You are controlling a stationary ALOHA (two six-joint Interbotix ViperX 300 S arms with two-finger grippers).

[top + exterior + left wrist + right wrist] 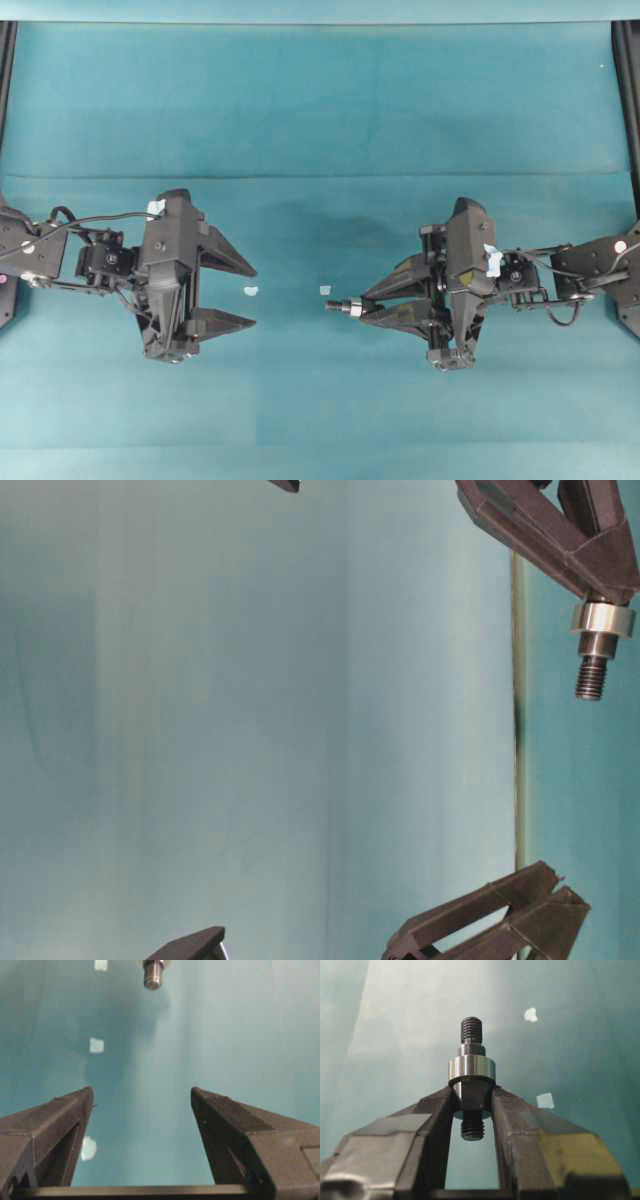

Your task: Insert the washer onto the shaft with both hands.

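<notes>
My right gripper (363,306) (472,1095) is shut on the shaft (342,306) (471,1030), a short dark stepped rod with threaded ends. It sticks out past the fingertips toward the left arm. The washer (471,1069) (603,618), a shiny grey ring, sits around the shaft just beyond the fingertips. My left gripper (253,297) (142,1091) hangs open and empty, facing the shaft's tip (153,972) across a gap. In the table-level view the shaft (592,675) hangs clear above the cloth.
A teal cloth (320,110) covers the table. Two small pale tape scraps (251,291) (325,290) lie between the grippers. Black frame rails (625,100) run along the left and right edges.
</notes>
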